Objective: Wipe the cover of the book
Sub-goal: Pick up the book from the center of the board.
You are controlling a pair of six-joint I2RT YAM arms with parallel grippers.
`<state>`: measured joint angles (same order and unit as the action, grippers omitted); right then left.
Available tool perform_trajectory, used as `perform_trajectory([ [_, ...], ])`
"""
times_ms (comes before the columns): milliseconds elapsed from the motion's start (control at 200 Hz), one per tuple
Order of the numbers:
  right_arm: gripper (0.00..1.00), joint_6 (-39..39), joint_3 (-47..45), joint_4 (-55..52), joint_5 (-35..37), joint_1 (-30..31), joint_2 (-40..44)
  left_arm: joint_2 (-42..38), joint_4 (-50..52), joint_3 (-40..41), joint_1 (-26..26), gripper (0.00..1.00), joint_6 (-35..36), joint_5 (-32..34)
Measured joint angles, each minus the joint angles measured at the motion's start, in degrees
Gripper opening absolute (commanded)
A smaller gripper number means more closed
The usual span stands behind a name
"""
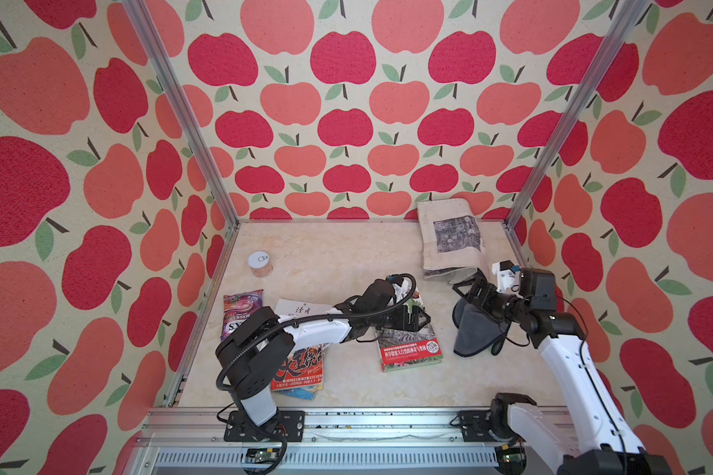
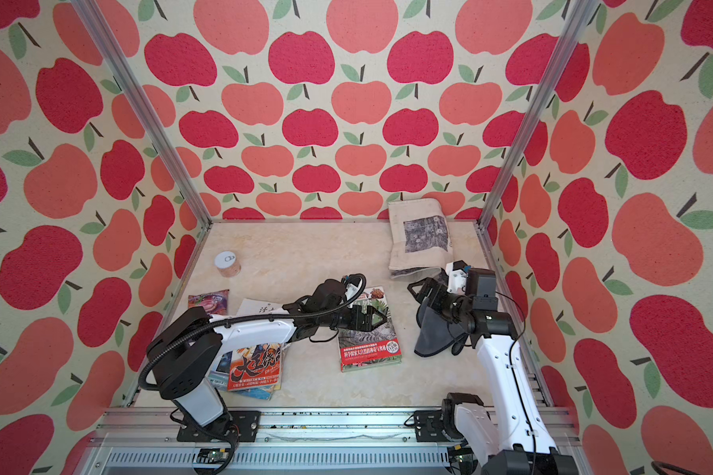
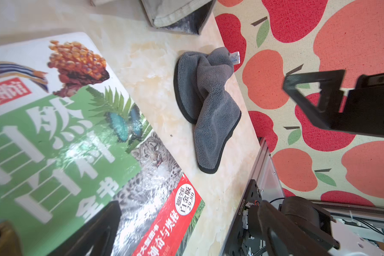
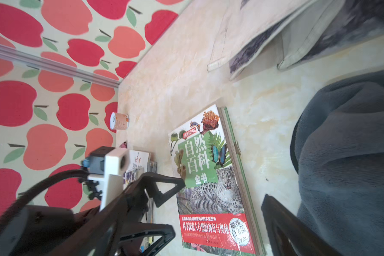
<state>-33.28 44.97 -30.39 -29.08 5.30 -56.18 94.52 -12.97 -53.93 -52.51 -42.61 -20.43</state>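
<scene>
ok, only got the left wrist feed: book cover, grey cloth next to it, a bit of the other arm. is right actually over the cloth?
Observer: Yes. In a top view the right gripper hangs above the far edge of the grey cloth, jaws open, nothing held.
Operator: and where's left relative to the book?
Observer: The left gripper is over the middle of the book, jaws open and empty.
Operator: anything out there I can't see?
Observer: A pile of other books lies under the left arm, near its base.
</scene>
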Motion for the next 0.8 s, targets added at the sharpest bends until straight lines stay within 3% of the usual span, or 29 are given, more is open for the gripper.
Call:
perform_trajectory([
  [155, 0.97, 2.21, -0.74, 2.43, 4.9, 11.47, -7.41, -6.16, 2.54, 5.51, 1.38, 0.99, -4.92, 4.07],
  [360, 0.93, 4.83, -0.74, 5.35, 9.9, 19.39, -15.85, -6.78, 4.72, 13.81, 6.84, 0.99, -14.29, 5.97],
  [590, 0.88, 5.99, -0.81, 9.22, 13.0, 22.88, -23.76, -6.78, 7.45, 15.3, 7.39, 0.99, -19.41, 6.49],
  [801, 0.84, 6.01, -1.07, 12.22, 14.25, 23.19, -25.92, -5.46, 4.83, 15.21, 7.39, 0.99, -23.04, 4.96],
])
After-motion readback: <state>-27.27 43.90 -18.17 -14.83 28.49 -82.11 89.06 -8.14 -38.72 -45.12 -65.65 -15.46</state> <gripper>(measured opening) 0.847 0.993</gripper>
